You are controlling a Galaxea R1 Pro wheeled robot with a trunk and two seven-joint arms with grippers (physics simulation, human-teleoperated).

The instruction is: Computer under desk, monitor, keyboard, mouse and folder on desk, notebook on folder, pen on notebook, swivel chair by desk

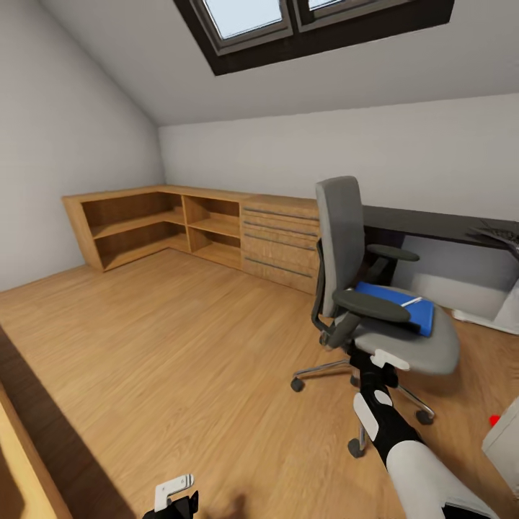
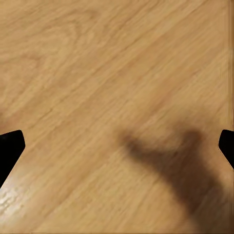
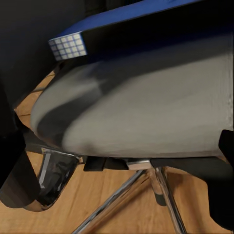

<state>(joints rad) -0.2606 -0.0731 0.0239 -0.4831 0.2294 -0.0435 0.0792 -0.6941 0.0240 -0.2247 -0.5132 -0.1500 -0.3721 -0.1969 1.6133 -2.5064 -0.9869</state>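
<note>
Blue folder point(image 1: 398, 303) sits on the swivel chair point(image 1: 375, 288) seat, pen point(image 1: 411, 301) on top. Right gripper point(image 1: 380, 358) is at the seat's near edge, jaws spread wide and empty. Looks like the folder pickup; next it needs to rise over the seat. Left gripper point(image 1: 175, 497) hangs open over the floor point(image 1: 180, 346).

1. Swivel chair point(image 1: 375, 303) standing on the wooden floor point(image 1: 180, 360), grey back upright, chrome base with casters below.
2. Blue folder point(image 1: 396, 304) lying flat on the seat, with a thin pale pen point(image 1: 411, 301) resting on top.
3. Right arm point(image 1: 404, 440) reaching up from the lower edge to the front rim of the seat; jaws open, nothing held.
4. Part of the left gripper point(image 1: 173, 497) at the bottom edge, above bare floor.
5. Black desk point(image 1: 432, 223) behind the chair, along the wall.
6. Wooden shelves point(image 1: 166, 223) and drawers point(image 1: 280, 241) in the corner.
7. Skylight point(image 1: 288, 21) overhead.
</note>
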